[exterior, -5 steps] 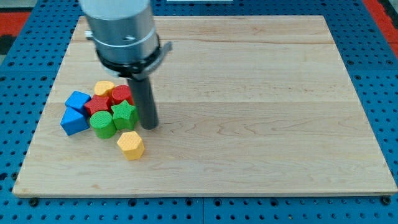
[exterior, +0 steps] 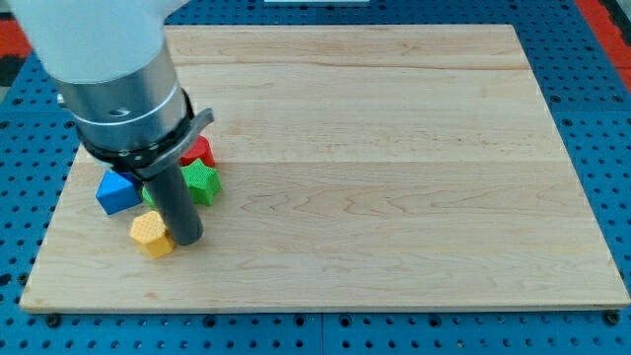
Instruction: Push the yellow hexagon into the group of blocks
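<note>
The yellow hexagon (exterior: 151,235) lies near the view's bottom left of the wooden board (exterior: 394,168). My tip (exterior: 187,240) rests on the board right against the hexagon's right side. Just above them sits the group: a green star (exterior: 203,180), a red block (exterior: 201,151) and a blue block (exterior: 115,191) show. The arm's grey body (exterior: 118,79) hides the rest of the group.
The board's left edge and bottom edge lie close to the hexagon. A blue pegboard (exterior: 601,148) surrounds the board.
My tip has moved down and to the view's left. The yellow hexagon has slid left, from below the green star to below the blue block. The arm now hides most of the group.
</note>
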Controlling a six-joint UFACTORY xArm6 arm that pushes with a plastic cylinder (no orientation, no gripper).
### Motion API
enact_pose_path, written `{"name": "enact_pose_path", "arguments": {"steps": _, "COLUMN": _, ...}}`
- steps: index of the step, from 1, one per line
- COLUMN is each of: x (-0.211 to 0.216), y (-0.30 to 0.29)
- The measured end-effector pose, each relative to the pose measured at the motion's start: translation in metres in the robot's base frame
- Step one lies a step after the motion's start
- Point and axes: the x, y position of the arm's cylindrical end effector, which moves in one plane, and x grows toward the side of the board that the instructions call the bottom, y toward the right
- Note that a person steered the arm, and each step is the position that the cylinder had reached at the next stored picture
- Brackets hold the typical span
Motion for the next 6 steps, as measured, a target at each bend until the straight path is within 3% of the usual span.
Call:
{"name": "enact_pose_path", "arguments": {"steps": 1, "x": 0.003, "y": -0.016}}
{"name": "enact_pose_path", "arguments": {"steps": 3, "x": 0.057, "y": -0.017}}
{"name": "enact_pose_path", "arguments": {"steps": 4, "x": 0.05, "y": -0.052}}
{"name": "enact_pose_path", "arguments": {"steps": 6, "x": 0.022, "y": -0.059}}
